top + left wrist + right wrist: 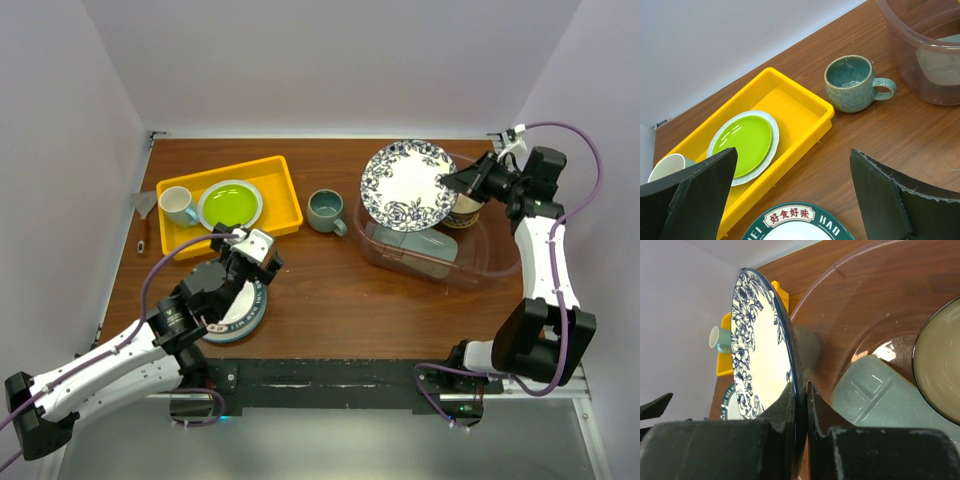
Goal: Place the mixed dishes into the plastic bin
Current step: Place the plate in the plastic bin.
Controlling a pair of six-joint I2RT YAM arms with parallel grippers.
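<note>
Blue-patterned plate (408, 185): pinched at its rim, steeply tilted above the left end of the plastic bin (497, 268), not yet down inside. Clamped there by the right gripper (455, 183), jaws narrow with only the plate's edge between them. Lying flat in the bin below it: mint-green divided tray (420, 250). Beside that, toward the bin's right end: tan bowl (463, 211). Bin itself set on the right half of the surface (320, 290), close to the right edge.

Outside the bin: grey-green mug (326, 210) upright just left of the bin wall, handle turned toward it. White plate with red marks (238, 312) lying toward the near edge, on the left side. Hovering over that plate: left gripper (243, 245), spread wide, holding nothing. Toward the far-left corner: yellow tray (288, 190) carrying a green plate (230, 205) and a pale cup (178, 205).

Step in hand, by the look of it: setting the patterned plate into the bin. Next move probably calls for lowering it and tipping it flat onto the divided tray before letting go, keeping its rim off the bin wall and the bowl. Mug and marked plate left to bring over after that.
</note>
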